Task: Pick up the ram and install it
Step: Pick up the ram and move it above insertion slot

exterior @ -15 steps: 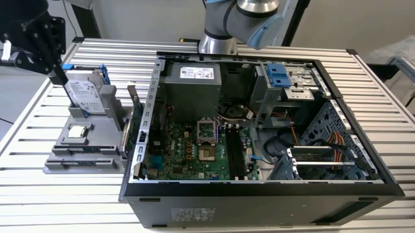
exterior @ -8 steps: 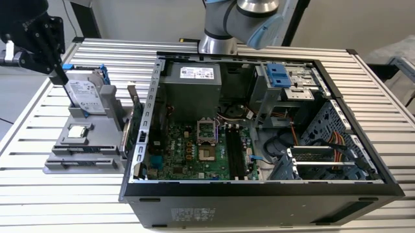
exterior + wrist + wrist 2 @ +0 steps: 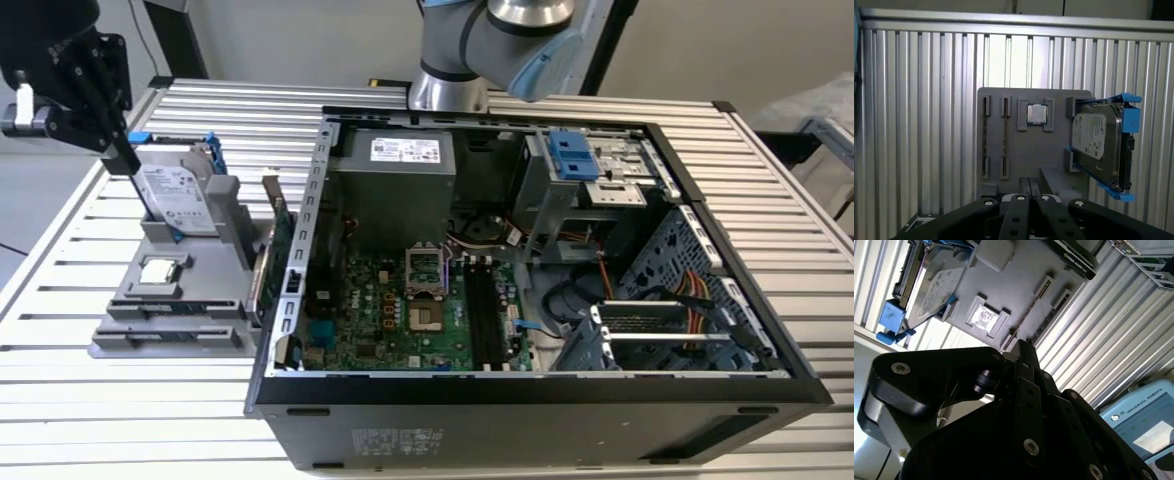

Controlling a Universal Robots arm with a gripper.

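Grey plastic holder tray (image 3: 1034, 155) keeps the thin circuit-board ram stick (image 3: 1005, 136) edge-up in its slot; the black gripper (image 3: 1029, 180) hovers over the tray, seemingly closed and empty; descending like that could jam the stick.

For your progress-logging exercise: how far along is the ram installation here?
Done: nothing yet. The thin, narrow ram sticks stand in the grey plastic holder; the motherboard's long black slots look empty. In hand: the black gripper, shut and empty, hovers by the holder. Left: both pick-up and installing.
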